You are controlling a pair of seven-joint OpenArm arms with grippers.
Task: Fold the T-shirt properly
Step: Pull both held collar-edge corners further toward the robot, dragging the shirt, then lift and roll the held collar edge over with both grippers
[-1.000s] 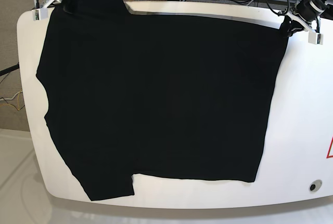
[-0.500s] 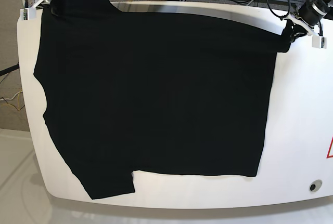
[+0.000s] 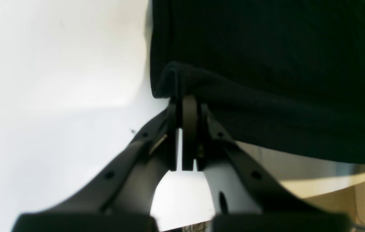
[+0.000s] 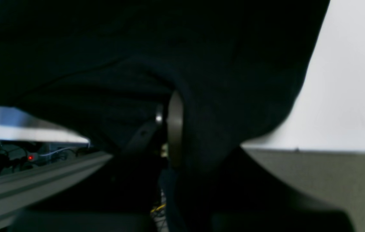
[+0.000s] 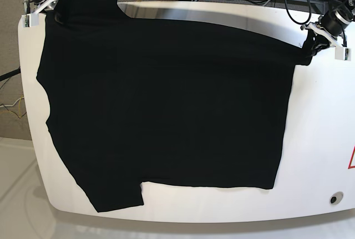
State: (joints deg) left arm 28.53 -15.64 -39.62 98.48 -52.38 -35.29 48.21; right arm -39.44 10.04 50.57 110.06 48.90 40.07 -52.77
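Cloth of the T-shirt (image 4: 201,64) hides the right end effector (image 4: 172,129).

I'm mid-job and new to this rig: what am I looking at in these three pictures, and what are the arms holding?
The wide picture looks down on a white table from the base camera. Spread on it is the T-shirt, black. The robot has two arms, each ending in a pincer. The other two pictures come from cameras on the wrists, looking along the pincers. The left gripper, at the wide view's right, is shut on the shirt's far corner; its wrist view shows the cloth pinched at the tips. The right gripper, at the wide view's left, is shut on the other far corner; its wrist view is mostly dark cloth.
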